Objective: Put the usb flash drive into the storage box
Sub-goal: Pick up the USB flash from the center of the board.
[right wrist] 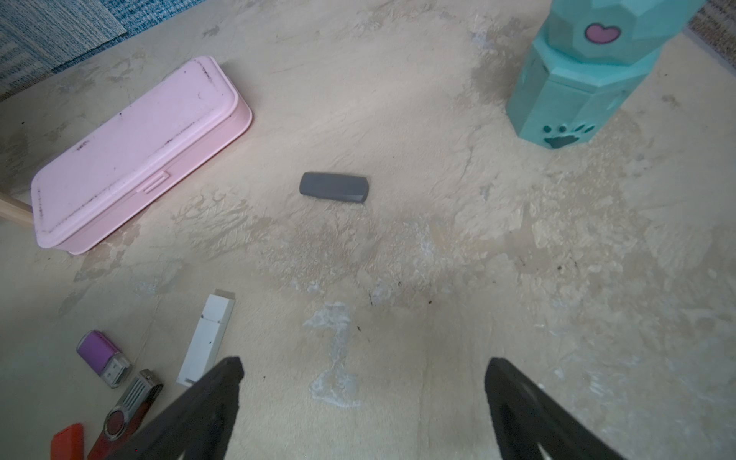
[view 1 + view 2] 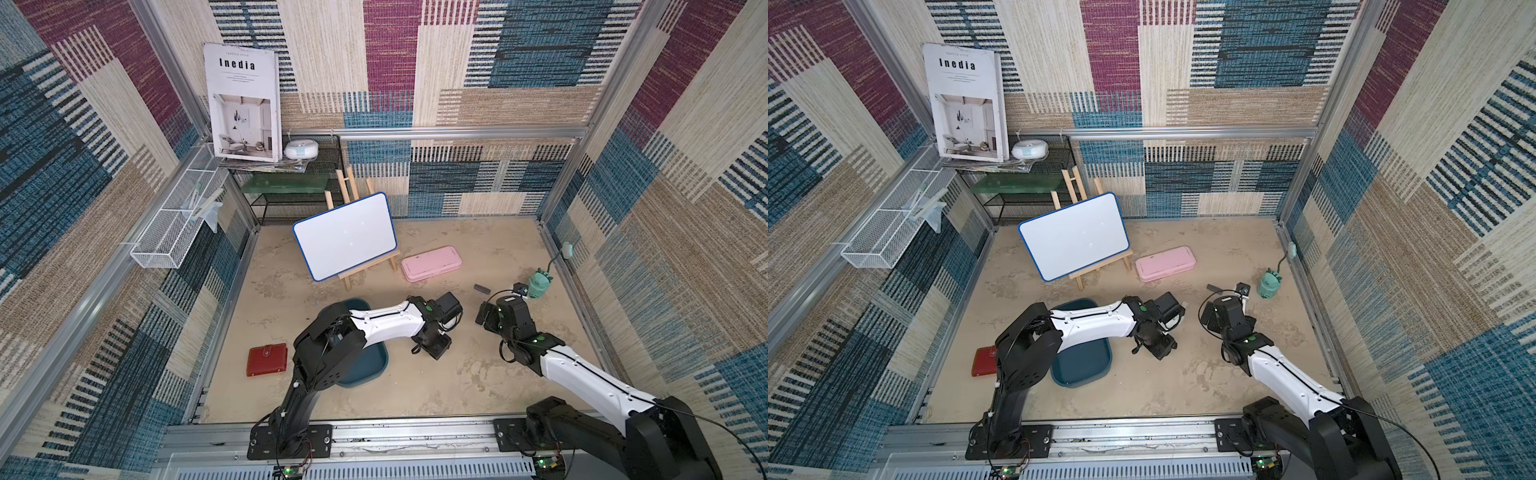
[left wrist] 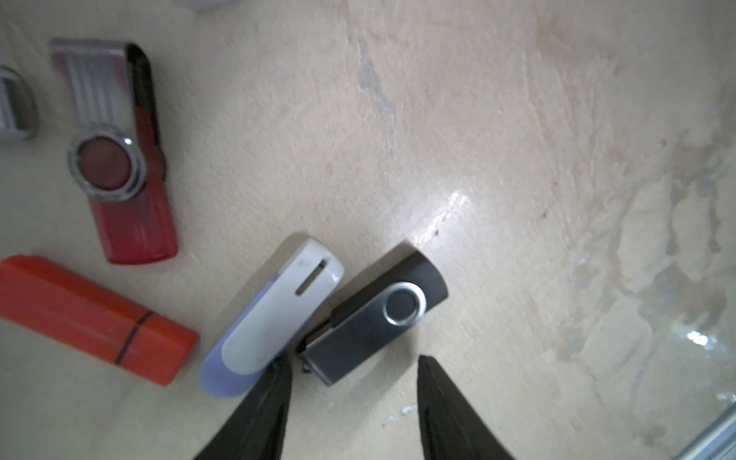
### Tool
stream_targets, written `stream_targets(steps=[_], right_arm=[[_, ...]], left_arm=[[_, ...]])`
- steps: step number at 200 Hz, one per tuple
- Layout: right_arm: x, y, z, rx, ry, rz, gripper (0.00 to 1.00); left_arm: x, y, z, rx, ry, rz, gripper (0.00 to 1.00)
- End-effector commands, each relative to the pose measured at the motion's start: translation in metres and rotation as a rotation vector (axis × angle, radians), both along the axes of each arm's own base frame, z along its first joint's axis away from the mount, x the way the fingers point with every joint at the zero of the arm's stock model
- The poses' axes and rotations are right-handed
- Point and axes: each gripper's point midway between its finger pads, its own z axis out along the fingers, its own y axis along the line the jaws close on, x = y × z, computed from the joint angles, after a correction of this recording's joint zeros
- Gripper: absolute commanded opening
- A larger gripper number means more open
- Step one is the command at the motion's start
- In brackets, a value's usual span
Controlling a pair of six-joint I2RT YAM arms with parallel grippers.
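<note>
Three flash drives are seen whole in the left wrist view, crowded on the desk (image 2: 478, 374). The black flash drive (image 3: 374, 314) is close along one side to the white-and-lavender drive (image 3: 275, 318), so only a narrow gap is left there. On its other side bare desk lies open. The orange drive (image 3: 91, 318) and the red swivel drive (image 3: 123, 159) are set further off.

The capped end of the black flash drive is found between the fingertips of the left hand (image 3: 352, 366). The jaws are spread wider than the drive and nothing is gripped. One fingertip (image 3: 278, 374) is touching or just beside the white-and-lavender drive's end; which cannot be told.

The storage box (image 2: 365, 365) lies on the desk, partly covered by the left arm, which is stretched forward over it with the wrist bent downward. The box is set well apart from the drives. No drive is seen in the part of the box that shows.

The right hand (image 1: 362, 370) is held fully spread and empty above bare desk. A dark grey drive (image 1: 333, 187) lies alone ahead of it, between the pink case (image 1: 135, 151) and the teal figure (image 1: 589, 79).
</note>
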Motion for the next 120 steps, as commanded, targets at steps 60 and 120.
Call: stream_targets(steps=[60, 120], right_arm=[[0.004, 0.000, 0.003, 0.005, -0.016, -0.005, 1.00], [0.004, 0.000, 0.003, 0.005, -0.017, -0.008, 1.00]], left_arm=[[-0.001, -0.008, -0.010, 0.004, 0.042, -0.082, 0.62], [-0.027, -0.023, -0.013, -0.033, 0.092, -0.167, 0.56]])
